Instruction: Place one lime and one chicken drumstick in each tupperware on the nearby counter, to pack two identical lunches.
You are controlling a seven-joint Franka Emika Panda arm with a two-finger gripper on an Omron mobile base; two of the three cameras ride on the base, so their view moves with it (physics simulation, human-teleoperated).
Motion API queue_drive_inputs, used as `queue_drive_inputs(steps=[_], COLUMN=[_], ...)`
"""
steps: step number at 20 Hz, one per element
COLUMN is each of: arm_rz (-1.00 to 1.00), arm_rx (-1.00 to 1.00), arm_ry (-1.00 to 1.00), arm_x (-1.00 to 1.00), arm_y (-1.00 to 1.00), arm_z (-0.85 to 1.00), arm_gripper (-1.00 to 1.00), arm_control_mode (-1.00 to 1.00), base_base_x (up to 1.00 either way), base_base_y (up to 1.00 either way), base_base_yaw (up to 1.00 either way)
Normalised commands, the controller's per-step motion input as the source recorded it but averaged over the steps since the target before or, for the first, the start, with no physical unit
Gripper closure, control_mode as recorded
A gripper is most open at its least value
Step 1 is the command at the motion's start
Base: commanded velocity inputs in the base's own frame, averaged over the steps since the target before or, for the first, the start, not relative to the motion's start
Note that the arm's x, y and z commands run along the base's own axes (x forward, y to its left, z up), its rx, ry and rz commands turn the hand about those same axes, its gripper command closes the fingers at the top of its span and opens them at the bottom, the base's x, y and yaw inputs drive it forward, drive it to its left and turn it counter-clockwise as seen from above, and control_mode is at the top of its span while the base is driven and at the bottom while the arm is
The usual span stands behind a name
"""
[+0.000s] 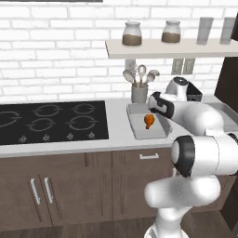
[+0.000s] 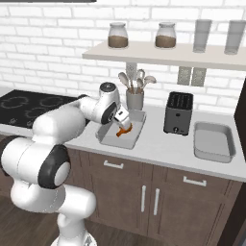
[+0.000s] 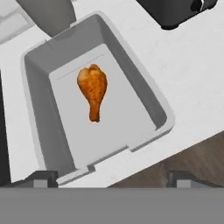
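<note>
1. My tool (image 2: 122, 119) hangs over the near tupperware (image 3: 39, 113), jaws spread wide, gripping nothing; in the hand view both finger tips (image 3: 41, 178) sit at the bottom edge, well apart from each other.
2. One chicken drumstick (image 3: 92, 90) lies flat on the floor of that tupperware, thick end toward the far wall and thin end toward the near rim, clear of all four walls.
3. From the left base view I see the drumstick (image 1: 149, 120) inside the tub (image 1: 135, 128), which sits on the tabletop (image 1: 116, 135) just right of the black cooktop (image 1: 51, 122).
4. From the right base view the tool partly hides the drumstick (image 2: 125, 129); the tupperware rim (image 2: 108, 139) is visible under it.
5. A grey utensil holder (image 2: 135, 99) with spoons stands touching or just beyond the far side of the tub; I can't tell which.
6. A black toaster (image 2: 178, 113) sits right of the tub, near but apart.
7. A second tupperware (image 2: 213, 140) rests on the tabletop further right, past the toaster; I see nothing in it.
8. A wall shelf (image 2: 158, 54) above carries two jars (image 2: 117, 35) and two glasses (image 2: 202, 35).
</note>
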Motion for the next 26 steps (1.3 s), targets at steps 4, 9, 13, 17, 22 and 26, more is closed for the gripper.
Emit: queue_drive_inputs(steps=[4,9,13,17,22,26], arm_rz=[0.02,0.07,0.1,0.14,0.07,0.02], arm_rx=[0.0,0.0,0.0,0.0,0.0,0.0], arm_ry=[0.46,0.52,0.51,0.37,0.03,0.0], arm_x=[-1.0,-1.0,-1.0,-1.0,-1.0,-1.0], arm_y=[0.03,0.04,0.14,0.05,0.0,0.0], arm_z=[0.96,0.49,0.03,-0.14,-0.21,-0.11], arm_gripper=[-1.0,-1.0,-1.0,-1.0,-1.0,-1.0], arm_control_mode=[-1.0,-1.0,-1.0,-1.0,-1.0,-1.0], base_base_x=[0.0,0.0,0.0,0.0,0.0,0.0], base_base_y=[0.0,0.0,0.0,0.0,0.0,0.0], base_base_yaw=[0.0,0.0,0.0,0.0,0.0,0.0])
